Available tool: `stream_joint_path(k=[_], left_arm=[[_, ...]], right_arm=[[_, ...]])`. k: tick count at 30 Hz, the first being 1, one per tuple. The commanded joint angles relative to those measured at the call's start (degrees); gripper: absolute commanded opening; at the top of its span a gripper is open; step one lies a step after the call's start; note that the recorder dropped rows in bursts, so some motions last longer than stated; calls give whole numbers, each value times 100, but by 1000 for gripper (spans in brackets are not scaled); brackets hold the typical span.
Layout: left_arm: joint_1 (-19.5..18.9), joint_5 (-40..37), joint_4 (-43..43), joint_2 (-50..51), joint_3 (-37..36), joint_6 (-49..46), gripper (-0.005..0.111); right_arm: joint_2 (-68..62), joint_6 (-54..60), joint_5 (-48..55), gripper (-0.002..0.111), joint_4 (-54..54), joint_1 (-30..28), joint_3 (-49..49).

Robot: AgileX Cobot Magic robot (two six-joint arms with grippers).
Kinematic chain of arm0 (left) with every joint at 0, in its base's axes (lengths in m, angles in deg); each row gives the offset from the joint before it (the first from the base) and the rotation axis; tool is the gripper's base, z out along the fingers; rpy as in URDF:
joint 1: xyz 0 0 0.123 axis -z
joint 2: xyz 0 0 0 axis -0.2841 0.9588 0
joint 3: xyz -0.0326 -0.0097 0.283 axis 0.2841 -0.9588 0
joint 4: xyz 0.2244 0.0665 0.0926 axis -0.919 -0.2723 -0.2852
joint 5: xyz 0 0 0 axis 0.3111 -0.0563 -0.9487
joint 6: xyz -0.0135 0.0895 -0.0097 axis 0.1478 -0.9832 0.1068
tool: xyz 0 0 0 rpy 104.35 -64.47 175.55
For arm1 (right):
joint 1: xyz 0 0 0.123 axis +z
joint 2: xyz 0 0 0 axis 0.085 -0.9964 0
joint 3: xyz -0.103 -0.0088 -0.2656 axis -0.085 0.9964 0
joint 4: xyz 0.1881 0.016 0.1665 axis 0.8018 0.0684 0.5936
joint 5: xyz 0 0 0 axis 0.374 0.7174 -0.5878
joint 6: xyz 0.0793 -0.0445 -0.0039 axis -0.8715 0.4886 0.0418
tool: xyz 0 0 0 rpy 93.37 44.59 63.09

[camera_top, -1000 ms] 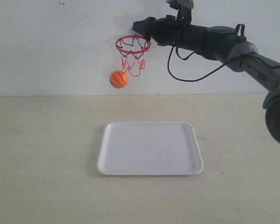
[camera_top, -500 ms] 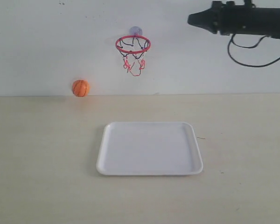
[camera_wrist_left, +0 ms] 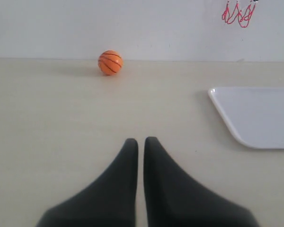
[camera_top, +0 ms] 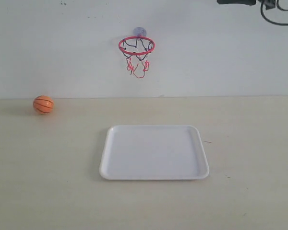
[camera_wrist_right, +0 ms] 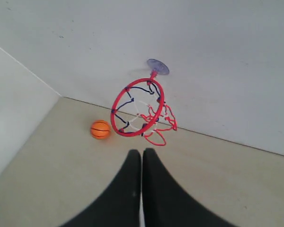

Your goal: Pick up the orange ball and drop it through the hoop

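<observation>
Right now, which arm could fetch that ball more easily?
Probably the left. The ball is far left, straight ahead of the left gripper; the right gripper is high up on the other side.

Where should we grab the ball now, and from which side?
Across the widest part of the ball, coming straight down from above. It is a smooth sphere rolling left on the table close to the wall, so a sideways approach would likely knock it away. The tray lies well apart. The left gripper, shut now, faces it.
</observation>
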Motion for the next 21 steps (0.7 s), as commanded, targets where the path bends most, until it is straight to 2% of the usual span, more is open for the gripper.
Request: stream_joint_path(k=[1,6,13,17,21], left_arm=[[-10,12,62,-20,-21,-18,4],[-10,12,62,-20,-21,-18,4],[-10,12,62,-20,-21,-18,4],[-10,12,62,-20,-21,-18,4],[-10,12,62,-20,-21,-18,4]], right_arm=[[984,-365,49,0,-883,-65,812],[2086,268,49,0,-796,-65,2441],[3388,1122,49,0,-792,-65,5314],[3667,726,49,0,-779,-45,6324],[3689,689,49,0,-817,-46,6783]])
